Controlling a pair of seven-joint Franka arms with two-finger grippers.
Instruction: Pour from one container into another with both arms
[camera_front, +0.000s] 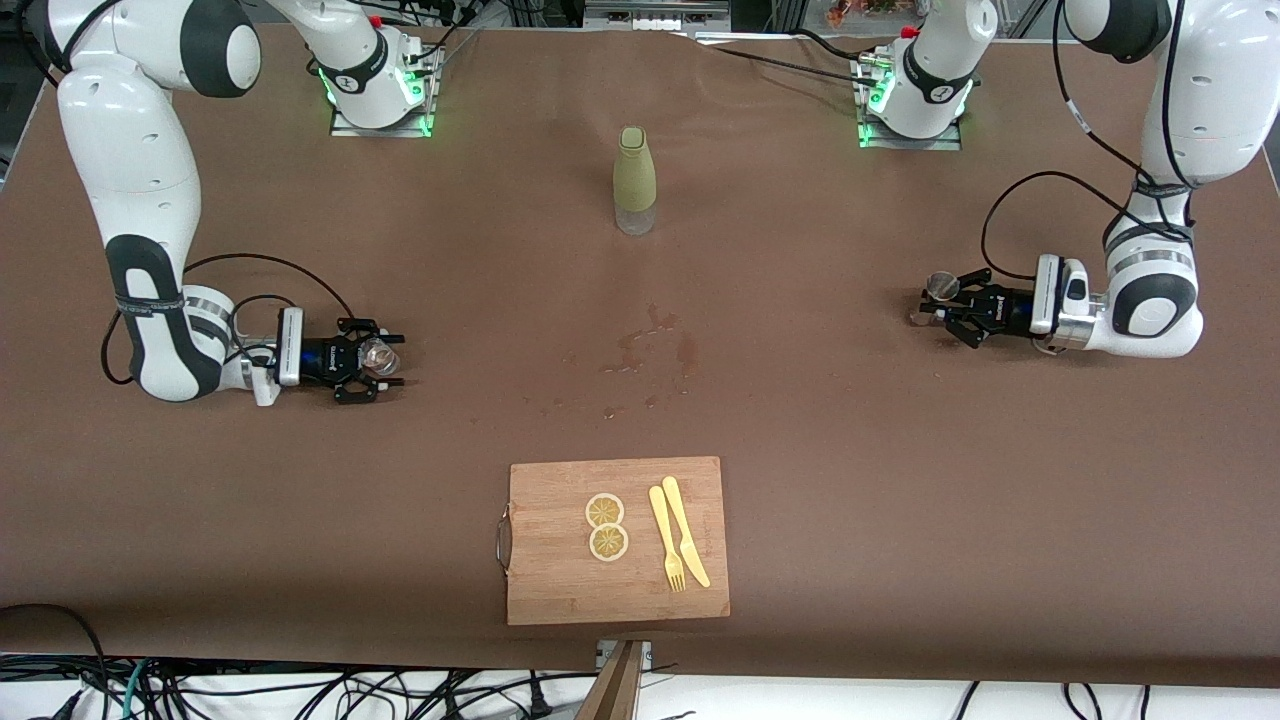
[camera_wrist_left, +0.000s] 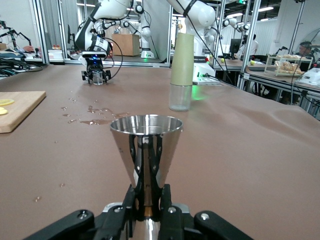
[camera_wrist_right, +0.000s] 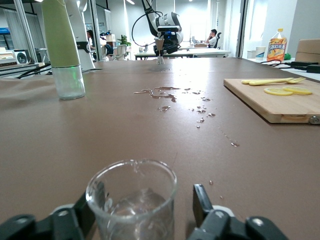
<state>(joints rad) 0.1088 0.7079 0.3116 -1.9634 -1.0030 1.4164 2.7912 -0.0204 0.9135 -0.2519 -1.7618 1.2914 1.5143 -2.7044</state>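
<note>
My left gripper (camera_front: 925, 305), at the frame's right, clamps a steel cup (camera_front: 940, 287); my right gripper (camera_front: 385, 365), lower left, stands released around a glass beaker (camera_front: 378, 352).

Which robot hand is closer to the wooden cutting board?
Right. The right gripper, around a glass beaker, lies closer to the board; the left gripper, gripping a steel cup, sits farther away.
</note>
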